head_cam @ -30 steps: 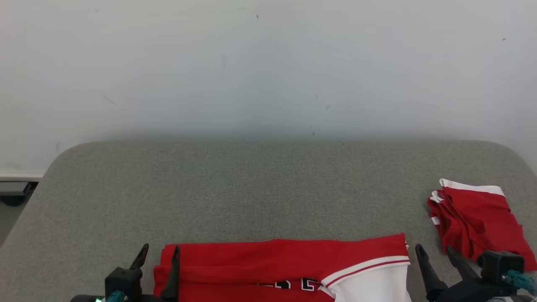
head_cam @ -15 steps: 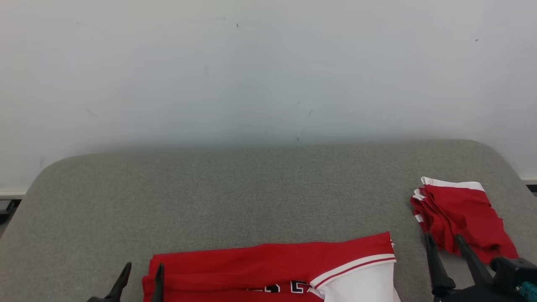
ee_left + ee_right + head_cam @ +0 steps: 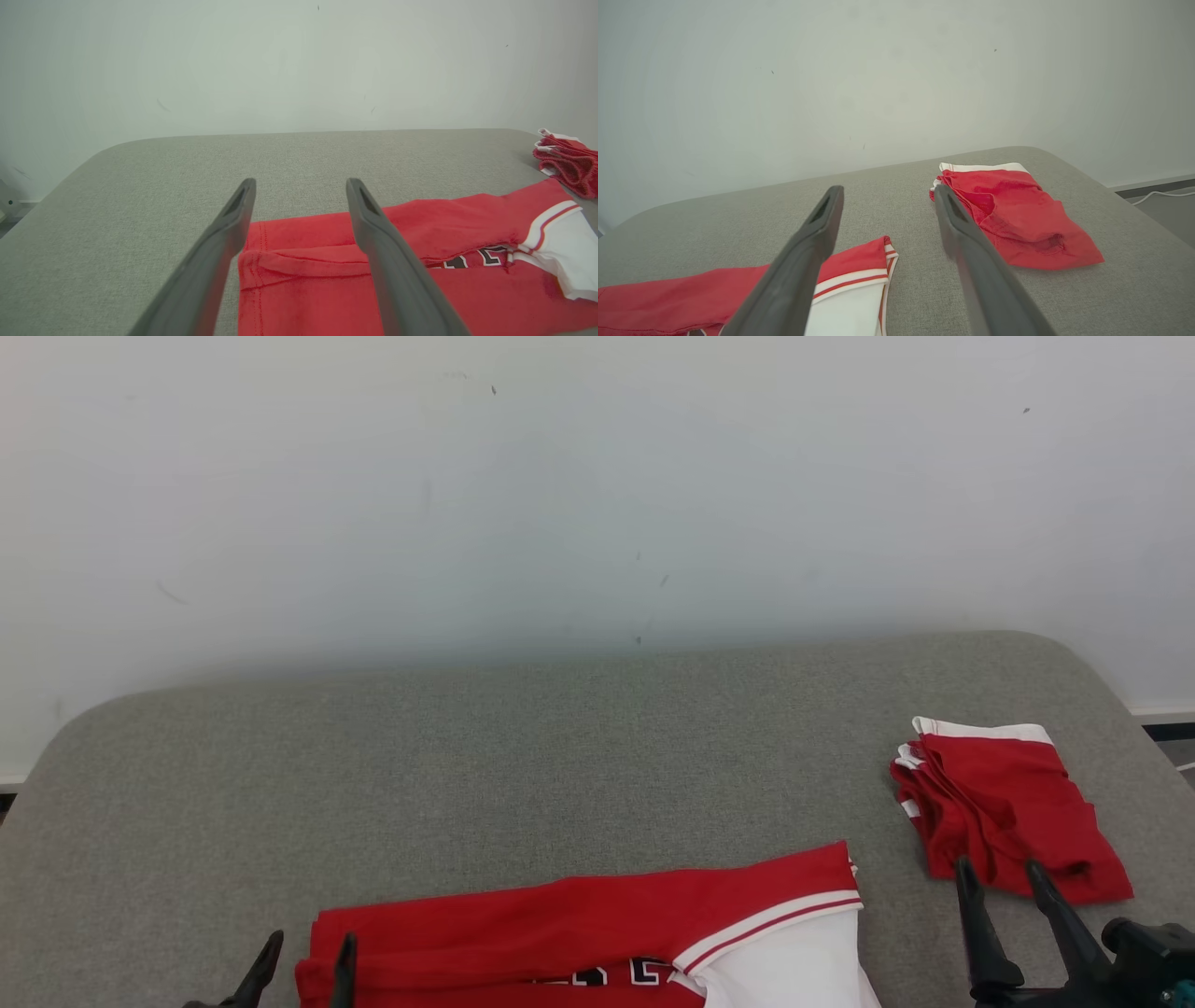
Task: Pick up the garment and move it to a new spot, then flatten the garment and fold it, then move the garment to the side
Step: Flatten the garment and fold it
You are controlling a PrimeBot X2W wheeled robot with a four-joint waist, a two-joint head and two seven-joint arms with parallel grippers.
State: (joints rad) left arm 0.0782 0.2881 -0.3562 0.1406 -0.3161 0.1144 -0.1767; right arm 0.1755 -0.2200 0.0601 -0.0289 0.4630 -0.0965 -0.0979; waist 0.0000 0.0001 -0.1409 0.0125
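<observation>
You have the red-and-white lettered jersey (image 3: 579, 924) at bottom centre of the head view, lying on the grey fabric-covered surface (image 3: 560, 756). It's flat and doubled into a long band, so I read pick-up, relocate and flatten as done and folding as partway. The left gripper (image 3: 309, 947) at lower left hangs over the jersey's left edge and the right gripper (image 3: 998, 873) at lower right sits just off its white sleeve end, both spread wide and empty. What's left, I think, is the crosswise folds, then shifting it aside, maybe towards the small folded red garment with white trim (image 3: 1008, 803) at right.
</observation>
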